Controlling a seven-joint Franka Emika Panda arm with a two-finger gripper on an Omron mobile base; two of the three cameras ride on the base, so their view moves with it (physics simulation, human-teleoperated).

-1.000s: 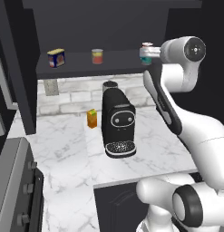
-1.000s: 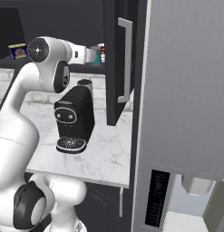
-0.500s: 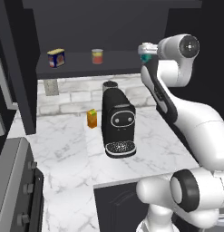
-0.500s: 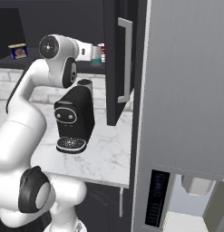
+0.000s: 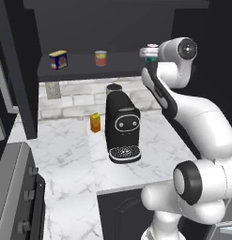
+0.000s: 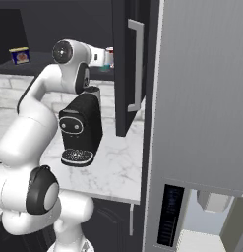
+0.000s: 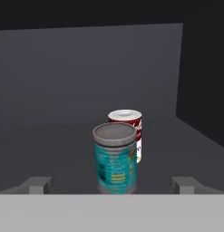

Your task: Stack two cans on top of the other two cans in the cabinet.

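My gripper (image 7: 114, 185) is spread wide on either side of the teal can (image 7: 115, 158), touching neither side. That can stands upright on the cabinet (image 7: 50, 149) shelf, just in front of the red-and-white can (image 7: 127, 128). I see the red-orange can (image 5: 101, 58) and blue tin (image 5: 58, 59) standing well apart from it along the shelf.

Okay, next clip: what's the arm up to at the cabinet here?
The arm is reaching into the cabinet, its gripper open with the fingers either side of the teal can, not closed on it. The red-and-white can stands just behind the teal one on the shelf. Further along sit the red-orange can and the blue tin. Nothing is stacked yet. A coffee machine and an orange carton sit on the counter below.
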